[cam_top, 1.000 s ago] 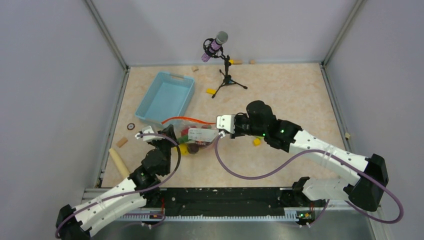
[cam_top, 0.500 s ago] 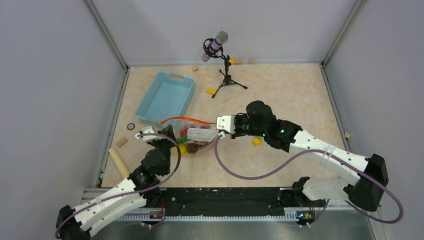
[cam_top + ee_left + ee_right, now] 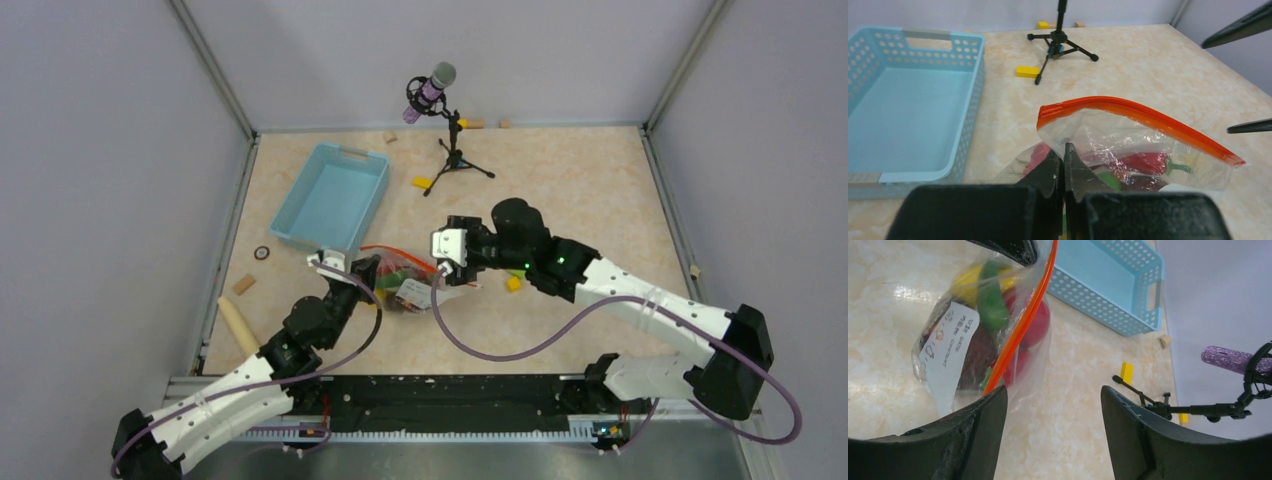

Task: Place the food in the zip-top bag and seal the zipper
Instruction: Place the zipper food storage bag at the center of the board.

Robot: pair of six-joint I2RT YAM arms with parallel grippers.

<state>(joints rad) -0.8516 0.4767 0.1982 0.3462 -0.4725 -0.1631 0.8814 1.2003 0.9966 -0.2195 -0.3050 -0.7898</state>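
Left pincer (image 3: pixel 1064 153) pinching zip-top bag (image 3: pixel 1113 136), right pincer (image 3: pixel 1053 396) spread, label (image 3: pixel 943 352) seemingly reading DATE, CONTENT

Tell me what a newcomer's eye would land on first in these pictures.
The clear zip-top bag mid-table, stuffed with bright toy food and edged by its orange-red zipper, draws the eye first. The left gripper pinches its plastic, while the right gripper gapes open beside it. Behind sit a light-blue basket and a purple microphone on a tripod.
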